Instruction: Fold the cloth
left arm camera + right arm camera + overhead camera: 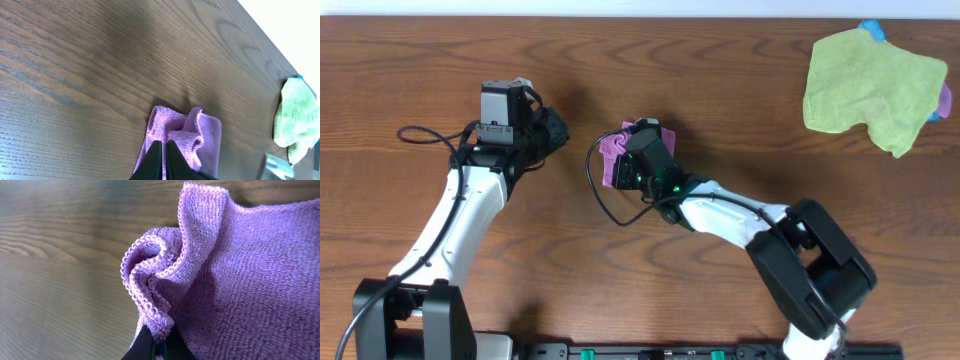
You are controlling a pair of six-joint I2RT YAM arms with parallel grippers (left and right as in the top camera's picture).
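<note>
The purple cloth [611, 152] lies crumpled on the wooden table near the middle. Most of it is hidden under my right gripper [628, 140]. In the right wrist view the right gripper [159, 341] is shut on a bunched hem of the cloth [250, 280], and the edge curls up in a fold. My left gripper [560, 130] is to the left of the cloth and apart from it. In the left wrist view its fingers [164, 146] are pressed together and empty, with the cloth [207, 135] beyond them.
A larger light-green cloth [870, 85] lies at the far right and also shows in the left wrist view [295, 115]. A small blue item [872, 30] pokes out from under it. The table's far edge [640, 17] runs along the top.
</note>
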